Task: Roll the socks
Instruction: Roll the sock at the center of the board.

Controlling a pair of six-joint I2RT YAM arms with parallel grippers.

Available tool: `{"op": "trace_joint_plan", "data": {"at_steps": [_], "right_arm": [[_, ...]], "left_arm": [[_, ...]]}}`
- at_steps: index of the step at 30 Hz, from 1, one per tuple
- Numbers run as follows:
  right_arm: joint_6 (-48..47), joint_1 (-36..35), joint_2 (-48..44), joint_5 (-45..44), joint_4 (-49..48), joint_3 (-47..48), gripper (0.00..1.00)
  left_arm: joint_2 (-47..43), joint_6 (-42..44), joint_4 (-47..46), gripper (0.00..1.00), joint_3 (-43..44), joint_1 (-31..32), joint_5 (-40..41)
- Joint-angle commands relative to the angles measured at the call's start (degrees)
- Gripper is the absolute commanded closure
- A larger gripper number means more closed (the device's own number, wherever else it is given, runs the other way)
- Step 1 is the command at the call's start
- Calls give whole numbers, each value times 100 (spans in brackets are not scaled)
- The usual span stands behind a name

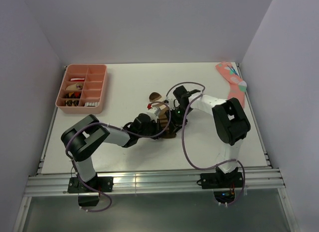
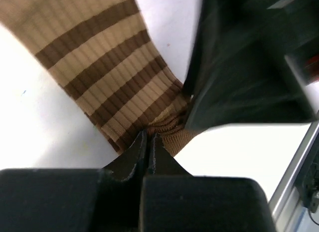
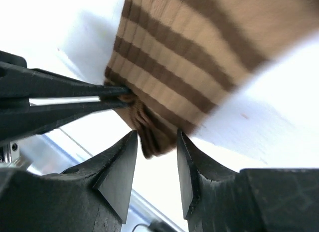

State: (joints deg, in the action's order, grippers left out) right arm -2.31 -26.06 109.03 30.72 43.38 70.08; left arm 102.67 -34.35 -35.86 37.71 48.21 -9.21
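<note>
Starting at the 10 o'clock corner of the white table (image 1: 134, 77) in the top view, a pink tray (image 1: 79, 110) with small compartments sits against the left edge, well apart from the arms. From the 7 o'clock base the left arm reaches in toward the table's centre, where the left gripper (image 2: 148, 137) has its jaws pressed together, pinching the bunched, gathered end of the brown-and-tan striped sock (image 2: 109, 72). The rest of that sock lies flat on the table and fans away toward 11 o'clock in the left wrist view. In the top view it lies near mid-table, largely hidden between the two wrists, with a brown end (image 1: 155, 97) poking out at 12 o'clock of them. The right gripper (image 3: 157, 137) meets it from the other side, its jaws standing apart, one on either side of the same bunched end without clamping it. At 2 o'clock, a pink sock (image 1: 232, 80) with coloured dots lies against the right edge.
</note>
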Motion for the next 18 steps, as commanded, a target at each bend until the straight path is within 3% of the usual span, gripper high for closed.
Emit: {"op": "trace_joint_plan", "data": {"at_steps": [1,7,13,16,18], "right_arm": [[98,189,-811,-523,-760,-135,55],[-120,567,-1576,-286,-1059,-346,54],[-867,436,-2376,-321,-1628,-837,56],[-1350,-20,-2876,-836,-1989,-1286,56],[-1693,-705,-3246,-1154,-2209,-1681,56]], "left_arm": [[-151,-133,1554,100,-1,-118,-10],[-476,-222,2379,99,16,-707,-555],[-354,-64,3119,100,421,-988,-1292],[-239,-36,3541,100,623,-1111,-1539],[-195,-177,3568,100,641,-1155,-1688]]}}
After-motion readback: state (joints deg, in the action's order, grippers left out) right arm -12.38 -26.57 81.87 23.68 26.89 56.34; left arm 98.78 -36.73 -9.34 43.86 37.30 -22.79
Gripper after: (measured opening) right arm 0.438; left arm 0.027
